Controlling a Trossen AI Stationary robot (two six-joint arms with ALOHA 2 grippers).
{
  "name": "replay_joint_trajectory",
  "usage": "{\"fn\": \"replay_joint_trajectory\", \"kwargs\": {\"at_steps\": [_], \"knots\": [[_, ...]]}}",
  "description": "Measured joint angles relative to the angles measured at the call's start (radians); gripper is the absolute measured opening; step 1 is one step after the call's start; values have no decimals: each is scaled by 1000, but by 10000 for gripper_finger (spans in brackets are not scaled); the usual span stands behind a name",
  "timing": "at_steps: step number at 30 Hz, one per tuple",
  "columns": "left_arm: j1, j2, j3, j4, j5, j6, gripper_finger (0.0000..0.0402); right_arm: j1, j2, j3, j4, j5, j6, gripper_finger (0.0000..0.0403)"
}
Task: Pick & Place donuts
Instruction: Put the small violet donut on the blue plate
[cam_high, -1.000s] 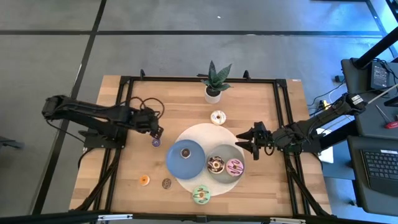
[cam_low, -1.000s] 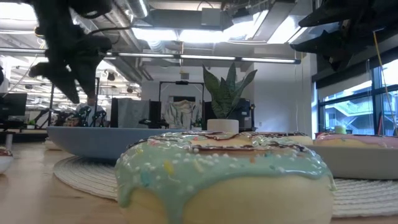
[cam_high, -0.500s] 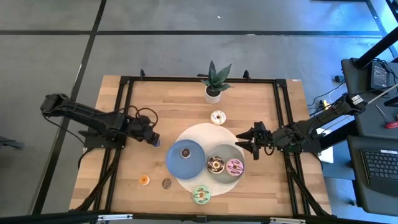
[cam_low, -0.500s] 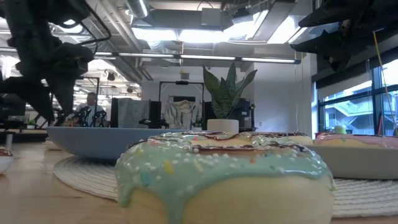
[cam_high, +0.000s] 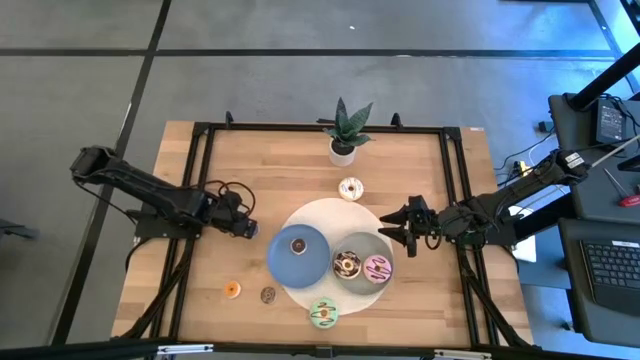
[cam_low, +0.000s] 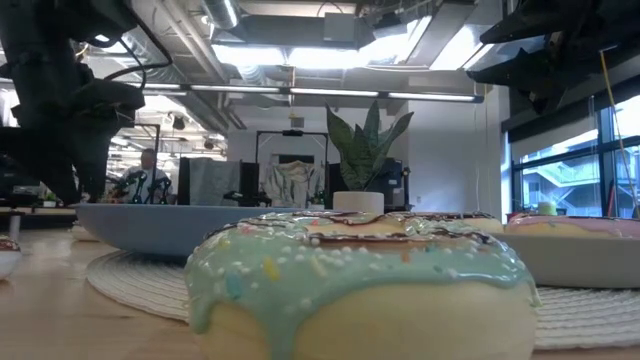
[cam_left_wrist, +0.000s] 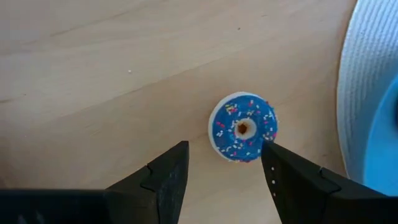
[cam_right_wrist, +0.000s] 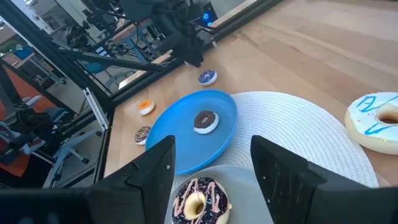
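The blue-purple sprinkled mini ring (cam_left_wrist: 242, 127) lies flat on the wood left of the blue plate (cam_high: 285, 262). My left gripper (cam_left_wrist: 225, 149) hangs right over it, open, one finger on either side; whether a finger touches it I cannot tell. My right gripper (cam_high: 392, 228) waits open over the mat's right edge. A brown mini ring (cam_high: 298, 245) lies on the blue plate. The chocolate donut (cam_high: 347, 265) and pink donut (cam_high: 377, 268) sit on the grey plate (cam_high: 362, 248). The green donut (cam_high: 323, 313), white donut (cam_high: 350, 188), orange mini ring (cam_high: 232, 290) and dark mini ring (cam_high: 267, 295) lie on the table.
Both plates stand on a round white woven mat (cam_high: 325, 215). A potted plant (cam_high: 343, 135) stands near the far edge. Black frame rails (cam_high: 195, 180) run along the table's left and right sides. Bare wood lies between the plant and my left arm.
My left gripper has come down and a little toward the near edge, onto the spot of the blue-purple mini ring, which has stayed where it was. The right arm has kept still.
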Motion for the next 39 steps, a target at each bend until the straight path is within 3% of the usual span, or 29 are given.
{"fn": "replay_joint_trajectory", "kwargs": {"at_steps": [10, 18, 25, 31, 36, 39], "knots": [[3, 15, 0, 2, -18, 10, 179, 0, 0, 0, 0, 0, -9, 211], [7, 20, -1, 96, -34, 46, 166, 0, 0, 0, 0, 0, -23, 211], [76, -11, -1, 16, -36, 131, 151, 0, 0, 0, 0, 0, -25, 211], [159, -61, -1, 38, -19, 204, 133, 0, 0, 0, 1, 0, -24, 211], [164, -64, -1, 90, -26, 263, 118, 0, 0, 0, 1, 0, -22, 211], [196, -88, -55, 81, -7, 264, 110, 0, 0, 0, 1, 0, -22, 211]]}}
